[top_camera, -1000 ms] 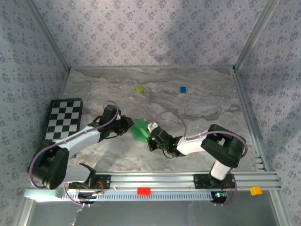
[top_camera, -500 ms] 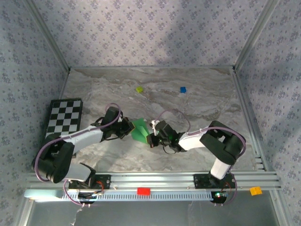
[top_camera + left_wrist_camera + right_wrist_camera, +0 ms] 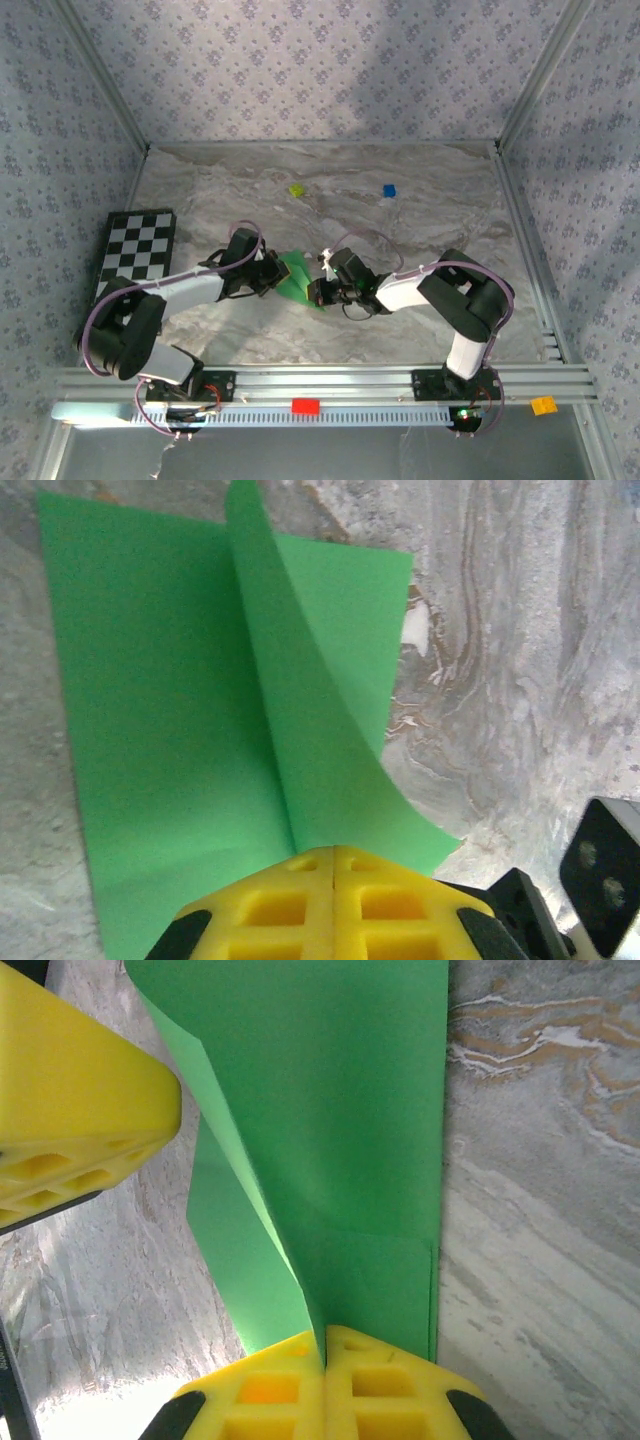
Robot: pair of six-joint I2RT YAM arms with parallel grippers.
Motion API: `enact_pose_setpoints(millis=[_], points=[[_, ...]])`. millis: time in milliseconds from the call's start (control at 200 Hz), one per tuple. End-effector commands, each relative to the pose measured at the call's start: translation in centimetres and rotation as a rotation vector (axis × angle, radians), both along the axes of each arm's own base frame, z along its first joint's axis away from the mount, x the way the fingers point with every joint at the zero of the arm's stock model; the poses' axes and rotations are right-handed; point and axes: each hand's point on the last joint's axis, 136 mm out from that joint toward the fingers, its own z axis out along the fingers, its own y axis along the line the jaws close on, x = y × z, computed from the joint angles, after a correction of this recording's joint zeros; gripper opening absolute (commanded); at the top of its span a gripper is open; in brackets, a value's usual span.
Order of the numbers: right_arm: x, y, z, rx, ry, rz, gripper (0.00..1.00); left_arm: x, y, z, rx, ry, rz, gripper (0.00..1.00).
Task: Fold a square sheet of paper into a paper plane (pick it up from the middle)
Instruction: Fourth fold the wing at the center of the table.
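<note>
Now the square sheet of paper [image 3: 296, 276] lies half-folded on the tabletop [image 3: 400, 220], right of the checkerboard [image 3: 138, 250]. The left pincer [image 3: 272, 277] is shut but empty above the sheet. The right pincer [image 3: 316, 293], farther from the checkerboard, is closed tight on the raised flap, and the crease runs between them.

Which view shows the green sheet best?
The left wrist view: the green sheet spreads across the frame with one flap curling over toward the right gripper. The right wrist view shows a closer, cropped part; the top view shows a small patch between the arms.
</note>
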Motion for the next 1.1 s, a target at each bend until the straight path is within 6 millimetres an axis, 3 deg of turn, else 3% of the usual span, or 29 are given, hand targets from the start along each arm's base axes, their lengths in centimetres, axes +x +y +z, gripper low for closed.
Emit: enact_pose_setpoints(millis=[0, 105, 395, 1094], points=[[-0.6, -0.8, -1.7, -0.047, 0.076, -0.017, 0.02, 0.2, -1.4, 1.2, -0.069, -0.047, -0.037, 0.03], [-0.6, -1.0, -1.8, -0.046, 0.085, -0.028, 0.02, 0.5, -2.1, 1.8, -0.093, -0.069, -0.052, 0.03], [-0.6, -1.0, -2.0, -0.036, 0.115, -0.037, 0.04, 1.1, -2.4, 0.5, -0.089, -0.052, -0.046, 0.02], [-0.7, -1.1, -2.8, -0.036, 0.223, -0.034, 0.05, 1.5, -1.6, -2.0, -0.016, -0.016, -0.002, 0.01]])
